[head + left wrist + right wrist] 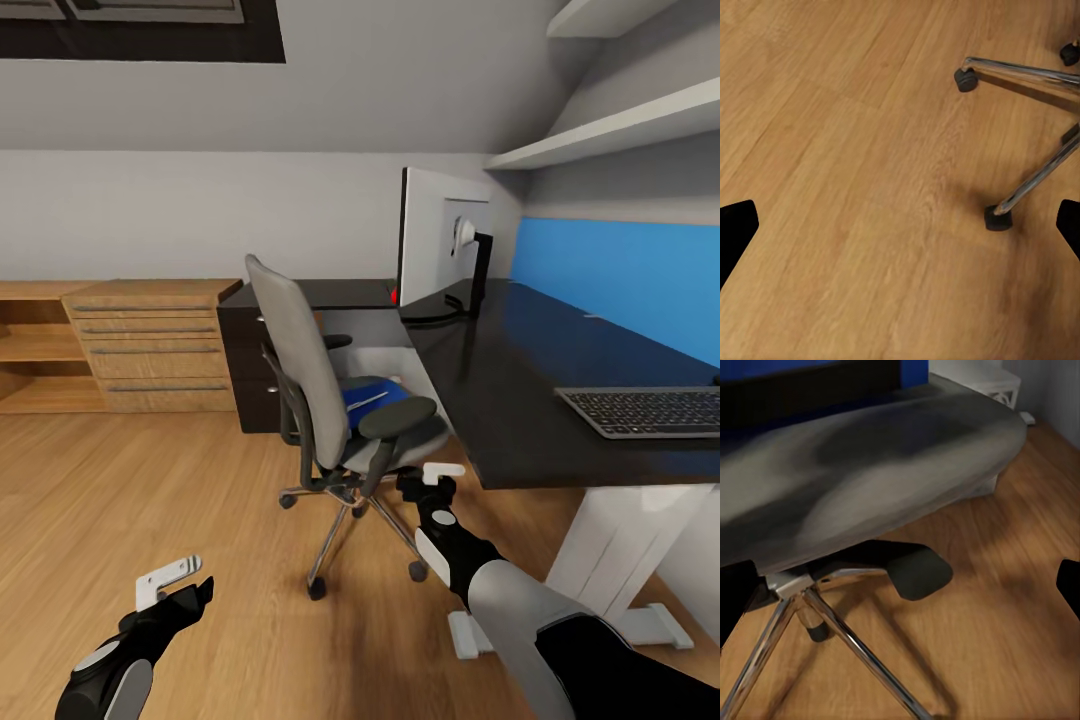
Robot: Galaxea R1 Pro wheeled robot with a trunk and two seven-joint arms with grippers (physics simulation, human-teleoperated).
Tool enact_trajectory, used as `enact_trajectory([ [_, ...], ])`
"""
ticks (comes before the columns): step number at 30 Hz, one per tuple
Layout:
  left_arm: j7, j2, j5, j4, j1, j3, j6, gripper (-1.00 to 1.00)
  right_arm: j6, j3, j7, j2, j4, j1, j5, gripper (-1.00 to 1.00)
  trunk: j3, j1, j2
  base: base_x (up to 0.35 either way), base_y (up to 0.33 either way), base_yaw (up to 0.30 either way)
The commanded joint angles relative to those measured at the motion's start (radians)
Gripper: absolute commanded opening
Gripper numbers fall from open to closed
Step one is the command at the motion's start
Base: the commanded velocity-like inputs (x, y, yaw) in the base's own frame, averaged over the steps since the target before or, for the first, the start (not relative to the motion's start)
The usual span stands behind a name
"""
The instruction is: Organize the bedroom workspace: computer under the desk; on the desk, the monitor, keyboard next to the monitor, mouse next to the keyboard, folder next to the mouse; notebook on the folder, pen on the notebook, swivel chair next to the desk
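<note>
1. The right gripper [428,484] sits low at the front edge of the swivel chair [335,400], just under its seat and near the desk's [520,400] front edge; in the right wrist view the grey seat looms close ahead, with the chrome base legs [847,645] below it. Its fingers stand apart, closed on nothing.
2. The left gripper [180,585] hangs over bare wood floor [855,187], well apart from the chair; its wrist view catches two chrome legs and three black castors [997,219] off to one side. Its fingers are spread, holding nothing.
3. One blue folder [372,396] lies on the chair seat, between the backrest and the near armrest, above and beyond the right gripper.
4. One monitor [440,245] stands at the desk's far corner, white back showing, a red dot at its lower corner.
5. One keyboard [645,411] lies on the desk near its front edge, cut off by the picture's edge.
6. One black drawer section [250,370] of the desk stands behind the chair.
7. One wooden chest [150,345] with bar handles stands against the far wall, beside open wooden shelving [35,345].
</note>
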Motion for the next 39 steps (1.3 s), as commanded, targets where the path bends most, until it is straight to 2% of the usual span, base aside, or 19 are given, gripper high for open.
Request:
enact_trajectory([
  [1, 0.009, 0.000, 0.011, -0.001, 0.000, -0.001, 0.003, 1.00, -0.012, 0.008, -0.005, 0.000, 0.001, -0.001, -0.011, 1.00, -0.001, 0.000, 0.000, 0.004, 0.000, 0.029],
  [12, 0.009, 0.000, 0.011, -0.001, 0.000, -0.001, 0.003, 1.00, -0.025, 0.009, -0.005, 0.000, 0.001, -0.001, -0.012, 1.00, -0.001, 0.000, 0.000, 0.001, 0.000, 0.162],
  [39, 0.009, 0.000, 0.009, 0.003, 0.000, 0.002, 0.006, 1.00, -0.025, 0.010, -0.007, 0.000, 0.004, -0.001, -0.014, 1.00, -0.001, 0.000, 0.000, 0.000, 0.000, 0.261],
])
